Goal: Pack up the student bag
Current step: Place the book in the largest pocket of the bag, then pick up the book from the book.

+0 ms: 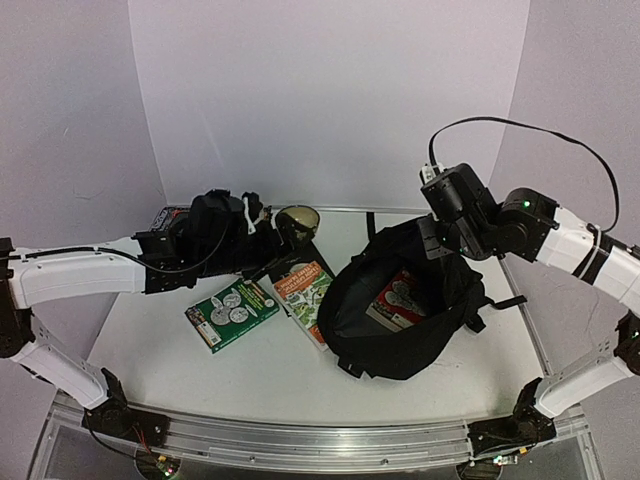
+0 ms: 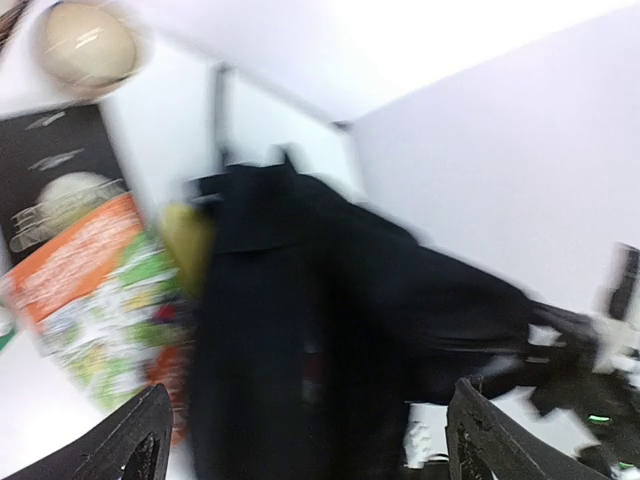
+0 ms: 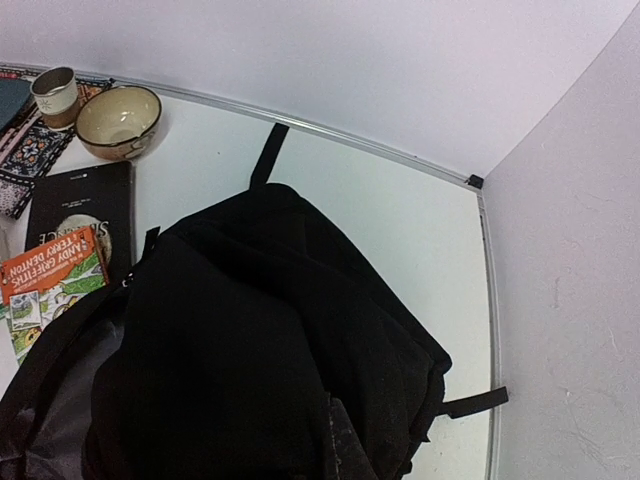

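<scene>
Packing step in hand. The student bag (image 1: 400,345), a large soft black fabric backpack, lies on the right half of the white counter (image 1: 150,345), mouth gaping toward the middle. One red-and-white book (image 1: 398,297) shows inside it already.

Right tool (image 1: 438,243) is closed tight at the bag's far rim. I read it as pinching the fabric to hold the mouth up, though its own view hides the fingertips behind black cloth.

Left tool (image 2: 308,405) is spread wide with nothing between the fingers. It hangs over the far-left part of the counter. Its view is blurred.

Left to load, by my reckoning:
- green paperback with white round drawings (image 1: 232,312), near the counter's middle
- orange-and-green paperback (image 1: 305,290), just beside the bag's mouth and lying partly on a black book (image 3: 80,205)

Next move calls for bringing the left tool down on one book, likely the orange-and-green one, since it is closest to the mouth. The books lie flat, so I need an edge to bite on.

Around: a cream ceramic bowl (image 3: 118,120) sits just beyond the black book, toward the far edge. A small pale cup (image 3: 55,92) and a patterned cloth (image 3: 25,155) lie toward the far-left corner. The bowl is the one to mind when the left wrist swings.
</scene>
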Controlling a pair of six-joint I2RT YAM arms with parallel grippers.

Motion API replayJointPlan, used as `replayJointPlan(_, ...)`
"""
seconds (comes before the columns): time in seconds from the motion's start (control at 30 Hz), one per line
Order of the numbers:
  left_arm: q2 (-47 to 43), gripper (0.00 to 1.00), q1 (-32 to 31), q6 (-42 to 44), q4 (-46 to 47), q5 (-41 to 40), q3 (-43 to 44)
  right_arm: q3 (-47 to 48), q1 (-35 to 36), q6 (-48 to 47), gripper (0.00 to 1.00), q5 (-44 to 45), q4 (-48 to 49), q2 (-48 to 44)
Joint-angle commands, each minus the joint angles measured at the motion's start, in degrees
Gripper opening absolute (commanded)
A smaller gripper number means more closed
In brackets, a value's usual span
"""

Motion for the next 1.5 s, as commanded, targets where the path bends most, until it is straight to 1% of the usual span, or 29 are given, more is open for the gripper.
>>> replayJointPlan(0.0, -1.09, 0.97, 2.91, -5.31, 0.82, 3.65, -6.61, 0.32, -0.92, -1.36, 0.00, 6.08, 0.99, -3.33)
replayJointPlan(0.1, -0.08, 0.98, 4.11, -8.42, 6.27, 5.62, -11.57, 0.09, -0.97, -0.75, 0.00, 4.60, 0.97, -2.88)
replayJointPlan(0.2, 2.63, 0.98, 4.47, -10.73, 10.41, 8.25, -13.81, -0.29, -1.09, 0.14, 0.00, 3.32, 0.96, -2.46)
replayJointPlan(0.47, 11.21, 0.98, 4.47, -12.22, 12.96, 9.32, -12.92, -1.11, -1.01, 1.08, 0.00, 0.33, 0.90, -2.38)
replayJointPlan(0.67, 15.89, 0.98, 4.48, -13.95, 13.96, 9.27, -12.74, -2.05, -1.07, 0.86, 0.00, -0.03, 0.88, -3.27)
replayJointPlan(0.9, 20.96, 0.97, 4.46, -15.92, 20.92, 11.01, -13.70, -2.82, -1.02, 0.29, 0.00, -1.28, 1.01, -4.33)
replayJointPlan(1.23, 27.92, 0.88, 4.47, -19.54, 30.16, 12.34, -14.41, -3.14, -1.02, -0.96, 0.00, -2.13, 1.05, -5.74)
replayJointPlan(1.47, 31.24, 0.81, 4.54, -20.75, 34.28, 10.03, -15.60, -3.49, -1.03, -1.60, 0.00, -2.32, 1.06, -6.24)
